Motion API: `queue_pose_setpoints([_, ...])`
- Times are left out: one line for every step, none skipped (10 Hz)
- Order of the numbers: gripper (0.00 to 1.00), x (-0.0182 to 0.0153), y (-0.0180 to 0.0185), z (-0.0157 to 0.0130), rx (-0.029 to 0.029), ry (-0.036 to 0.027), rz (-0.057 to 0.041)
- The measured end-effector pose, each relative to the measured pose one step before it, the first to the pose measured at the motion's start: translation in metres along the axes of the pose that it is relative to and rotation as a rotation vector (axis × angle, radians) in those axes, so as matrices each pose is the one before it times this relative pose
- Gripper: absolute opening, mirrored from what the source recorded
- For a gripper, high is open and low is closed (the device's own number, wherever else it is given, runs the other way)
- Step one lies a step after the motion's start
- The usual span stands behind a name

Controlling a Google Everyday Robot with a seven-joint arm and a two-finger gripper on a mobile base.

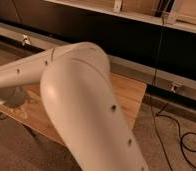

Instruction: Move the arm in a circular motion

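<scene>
The arm [86, 107] is a thick glossy cream-white tube with small dark holes. It fills the middle of the camera view, running from the lower right up to a rounded elbow [83, 57]. A second segment [21, 75] goes from the elbow out to the left edge. The gripper is partly in view, a grey blur under the end of the arm at the left. The arm hides most of the wooden table top [128, 92].
The low wooden table stands on a speckled floor before a long dark wall unit with a pale ledge [161, 75]. A black cable [158, 120] hangs down on the right and coils on the floor [191, 142].
</scene>
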Motion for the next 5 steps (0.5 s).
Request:
queue_pose_setpoints([0.65,0.01524,-0.03214,0.00766,0.01838,0.01061,0.05899])
queue_pose_setpoints([0.65,0.02072,-0.0542,0.01469,0.02865,0.01203,0.10107])
queue_pose_setpoints([0.65,0.0114,-0.03229,0.01001,0.018,0.00888,0.06102])
queue_pose_setpoints([0.65,0.00623,-0.01803,0.00574,0.01018,0.00413,0.03428])
queue_pose_setpoints([0.65,0.00455,-0.014,0.0048,0.00882,0.00342,0.02606])
